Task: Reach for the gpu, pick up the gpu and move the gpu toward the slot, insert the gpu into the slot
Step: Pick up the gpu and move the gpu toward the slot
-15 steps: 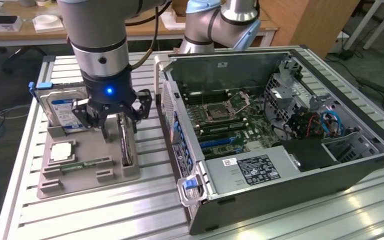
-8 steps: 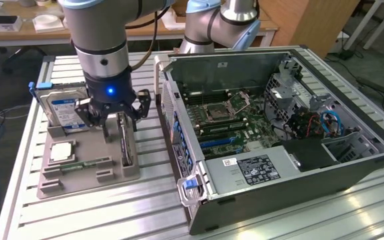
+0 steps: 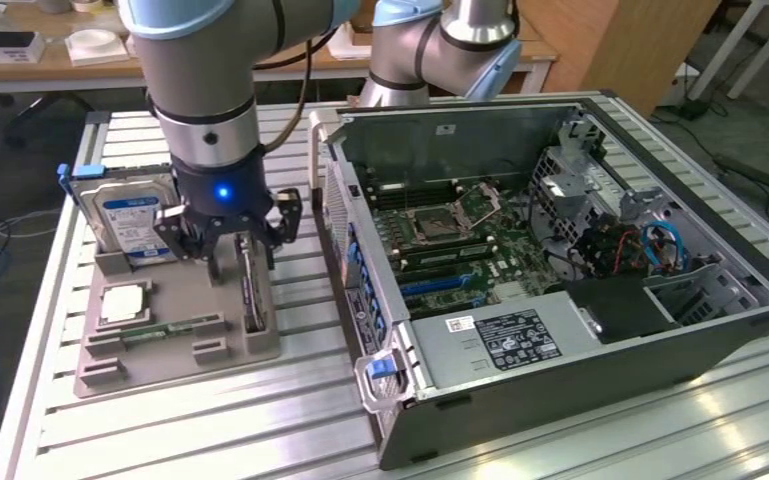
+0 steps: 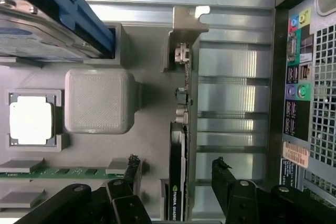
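the gpu stands on edge in the grey holder, along the holder's side nearest the computer case. the gripper hangs over the holder, fingers apart, straddling the card without touching it.

A ribbed aluminium workbench catches bright glare along its slats in a workshop with a grey floor. Behind it stands a wooden desk bearing small white boxes, beside a tall wooden panel. Loose cables trail across the floor.
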Robot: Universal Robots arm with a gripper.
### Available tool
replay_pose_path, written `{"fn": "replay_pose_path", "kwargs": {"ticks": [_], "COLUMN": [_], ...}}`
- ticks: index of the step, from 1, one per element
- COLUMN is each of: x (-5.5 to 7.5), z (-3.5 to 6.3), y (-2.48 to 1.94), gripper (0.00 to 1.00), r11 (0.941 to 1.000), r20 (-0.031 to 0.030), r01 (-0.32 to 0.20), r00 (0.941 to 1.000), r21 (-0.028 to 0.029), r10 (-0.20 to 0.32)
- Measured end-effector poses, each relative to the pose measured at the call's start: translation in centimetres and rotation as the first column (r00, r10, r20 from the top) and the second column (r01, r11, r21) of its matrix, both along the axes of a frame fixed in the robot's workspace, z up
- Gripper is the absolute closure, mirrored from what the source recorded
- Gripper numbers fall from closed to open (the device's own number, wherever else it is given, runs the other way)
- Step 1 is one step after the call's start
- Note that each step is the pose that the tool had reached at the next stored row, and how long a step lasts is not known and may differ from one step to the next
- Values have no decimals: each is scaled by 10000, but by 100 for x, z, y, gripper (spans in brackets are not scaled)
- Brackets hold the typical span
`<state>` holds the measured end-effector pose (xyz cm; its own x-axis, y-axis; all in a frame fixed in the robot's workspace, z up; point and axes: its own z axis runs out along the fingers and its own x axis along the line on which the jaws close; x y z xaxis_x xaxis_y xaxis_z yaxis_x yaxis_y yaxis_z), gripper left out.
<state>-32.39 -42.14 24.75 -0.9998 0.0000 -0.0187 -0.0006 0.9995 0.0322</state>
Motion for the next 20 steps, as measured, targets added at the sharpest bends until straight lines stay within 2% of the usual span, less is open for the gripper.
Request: {"fn": "replay_pose_path", "kwargs": {"ticks": [4,14,20], "x": [-5,-5,0], "z": [-49,-157,-158], "y": [0,0,-1], "gripper": [35,35,35], "r11": [9992,9988,9986], "r20": [0,1,0], "r01": [411,494,524], "r00": [9992,9988,9986], "r21": [0,0,-3], "r10": [-411,-494,-524]}}
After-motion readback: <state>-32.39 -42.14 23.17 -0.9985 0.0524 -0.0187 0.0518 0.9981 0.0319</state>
